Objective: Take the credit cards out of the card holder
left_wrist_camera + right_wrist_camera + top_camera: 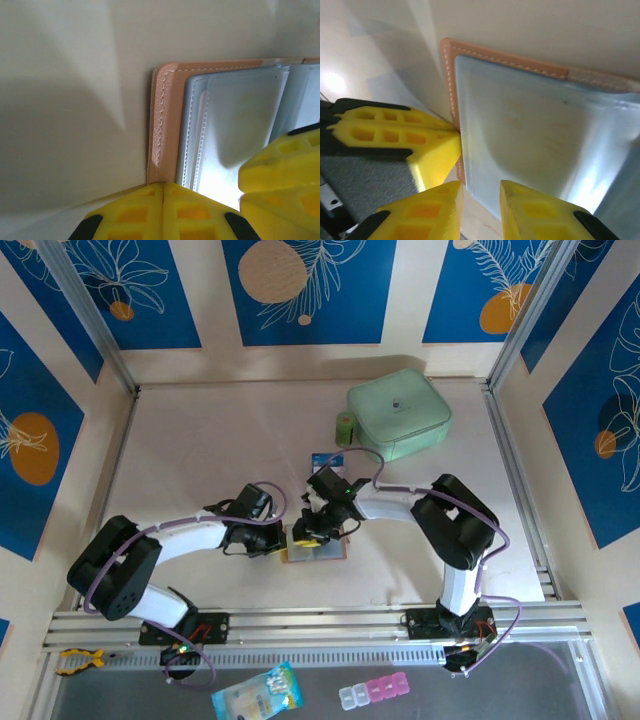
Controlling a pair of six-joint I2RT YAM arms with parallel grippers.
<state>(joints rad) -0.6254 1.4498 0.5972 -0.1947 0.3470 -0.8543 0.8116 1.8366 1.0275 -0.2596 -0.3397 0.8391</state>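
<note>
Card holder (325,552) lying open on pale table (200,460), left gripper (164,192) pressed together at its tan edge, right gripper (481,189) narrowly parted over a grey-blue pocket (530,135), mint pouch (400,412) and blue-patterned walls (345,300) seen from above

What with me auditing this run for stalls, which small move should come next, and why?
Likely ease the right fingers forward over the grey-blue pocket edge and close them. They stand slightly apart right at the card holder, the shut left fingers rest against its tan border, and no card edge shows.
</note>
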